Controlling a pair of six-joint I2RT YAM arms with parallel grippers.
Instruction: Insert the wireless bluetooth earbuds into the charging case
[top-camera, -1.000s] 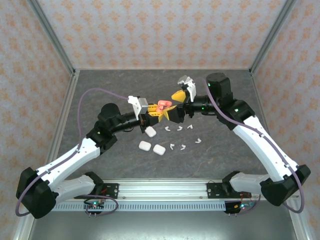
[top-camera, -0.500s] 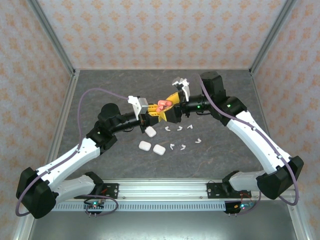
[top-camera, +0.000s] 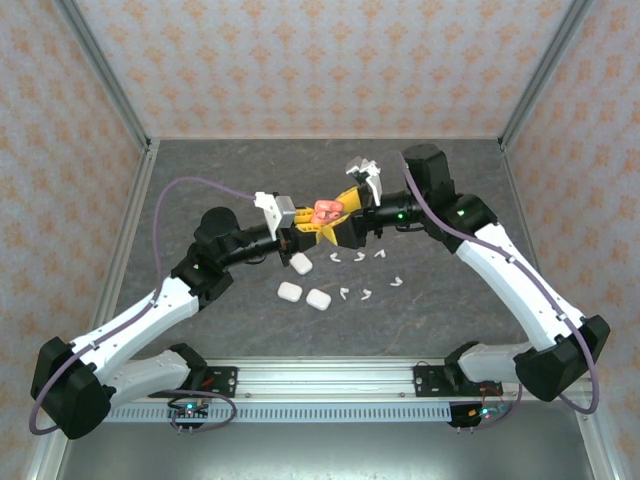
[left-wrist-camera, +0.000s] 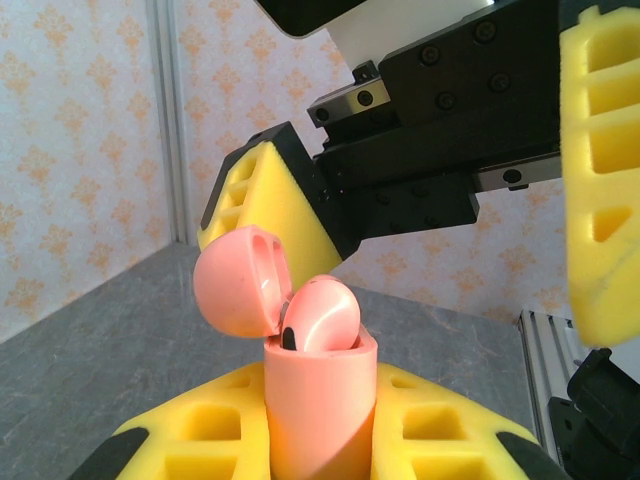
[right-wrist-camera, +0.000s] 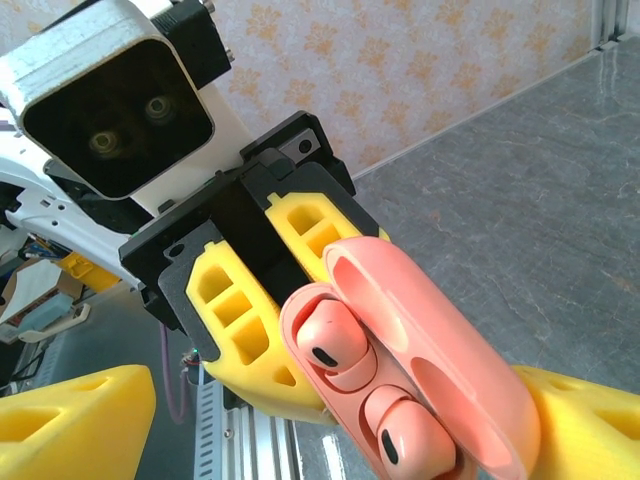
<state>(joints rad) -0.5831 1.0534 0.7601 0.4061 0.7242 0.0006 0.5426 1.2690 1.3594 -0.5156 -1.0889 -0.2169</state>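
Note:
A coral-pink charging case (top-camera: 327, 211) is held up above the table, my left gripper (top-camera: 313, 226) shut on its lower body. Its lid (left-wrist-camera: 240, 280) is hinged open. Two pink earbuds (right-wrist-camera: 330, 345) sit in their sockets, the second one (right-wrist-camera: 405, 440) just below the first. My right gripper (top-camera: 345, 206) is open; its yellow fingers (left-wrist-camera: 268, 200) stand on either side of the case top without clearly touching it. Several white earbuds (top-camera: 358, 256) lie loose on the table below.
Three white closed cases (top-camera: 301, 264), (top-camera: 290, 291), (top-camera: 319, 299) lie on the grey table in front of the grippers. More white earbuds (top-camera: 366, 294) lie to their right. Metal frame posts and patterned walls bound the table.
My right gripper has swung left from the right of the case and now straddles it, its jaws narrowing a little. The left gripper and the case have held still.

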